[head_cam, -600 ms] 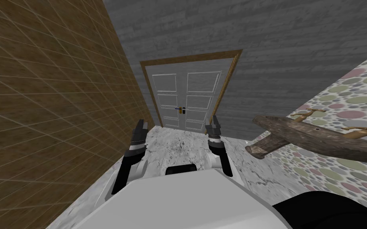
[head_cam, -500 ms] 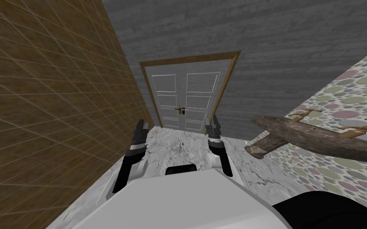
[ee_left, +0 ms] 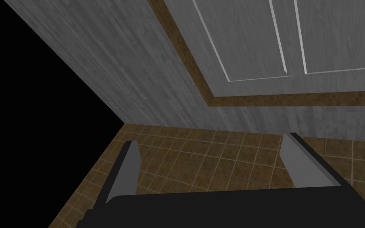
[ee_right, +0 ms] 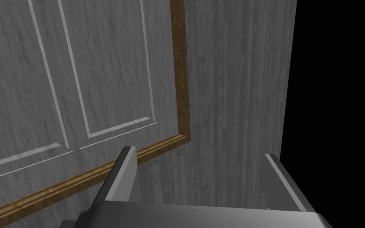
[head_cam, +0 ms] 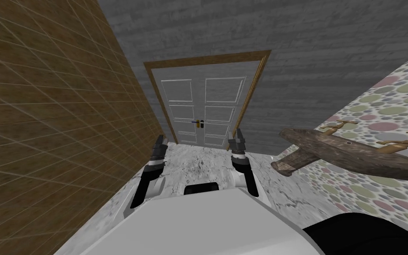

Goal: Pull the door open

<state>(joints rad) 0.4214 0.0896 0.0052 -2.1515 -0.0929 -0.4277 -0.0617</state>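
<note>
Grey panelled door [head_cam: 212, 95] shut ahead; left pincer [ee_left: 210, 140], right pincer [ee_right: 199, 152] open, empty

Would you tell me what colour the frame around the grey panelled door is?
The door frame is wood-grained brown, clearest in the right wrist view.

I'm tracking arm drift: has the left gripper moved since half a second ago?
Yes, slightly: the left gripper has swung inward, closer to the right gripper, which has held its place.
</note>
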